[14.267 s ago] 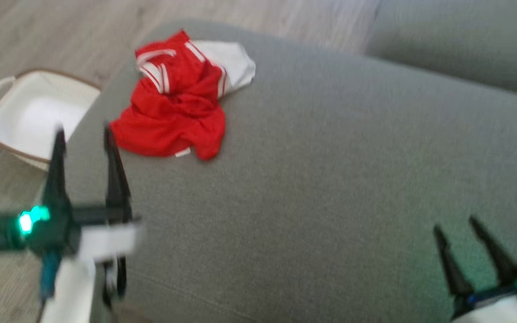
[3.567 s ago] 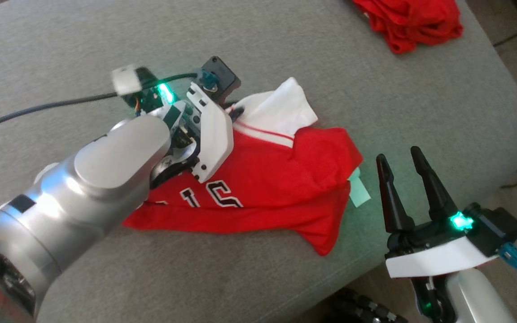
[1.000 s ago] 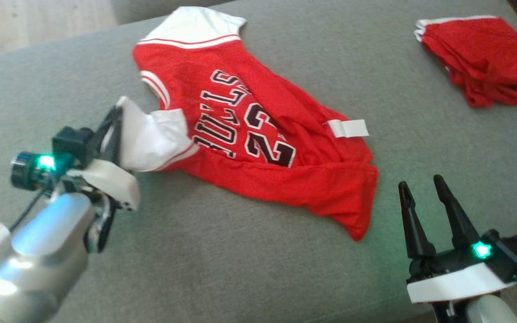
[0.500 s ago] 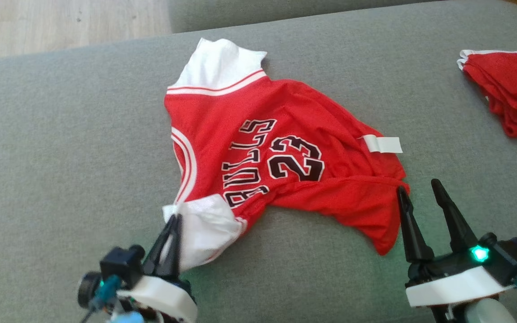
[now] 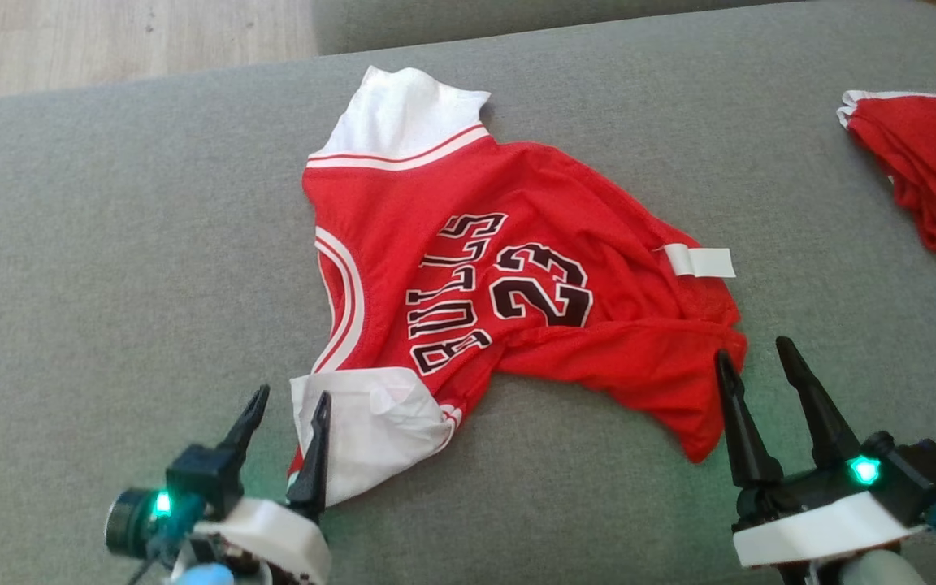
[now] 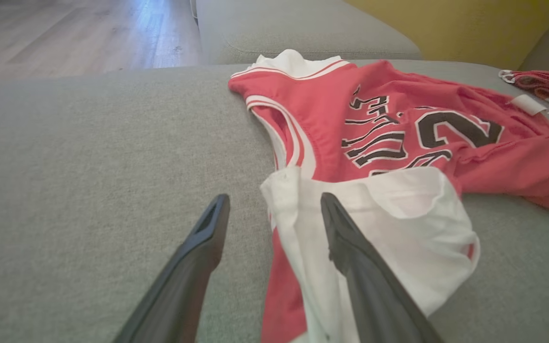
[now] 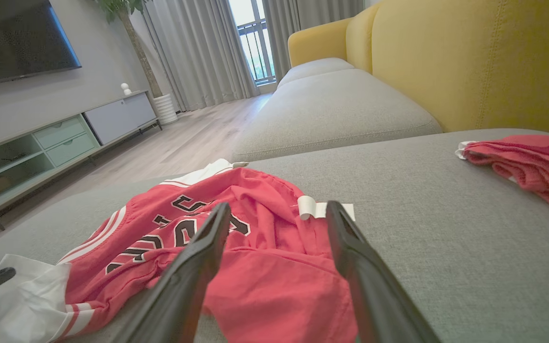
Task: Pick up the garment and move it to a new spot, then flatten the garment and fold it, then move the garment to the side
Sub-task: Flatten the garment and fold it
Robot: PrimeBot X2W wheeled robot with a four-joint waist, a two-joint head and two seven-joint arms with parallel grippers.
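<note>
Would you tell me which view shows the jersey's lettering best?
The head view: the lettering reads whole from above. The left wrist view foreshortens it; in the right wrist view folds hide part.

Bare grey cushion (image 5: 110, 244) left, jersey (image 5: 517, 244) centre — red pile (image 5: 923, 179) far right

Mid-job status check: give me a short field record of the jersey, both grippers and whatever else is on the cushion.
garment: red jersey spread print-up on the grey cushion, hem side creased, not yet folded
left gripper: open, edge of the white sleeve between its fingers, not clamped
right gripper: open, at the jersey's hem corner, holding nothing
other: second red garment at the cushion's far right, apart from the jersey
</note>
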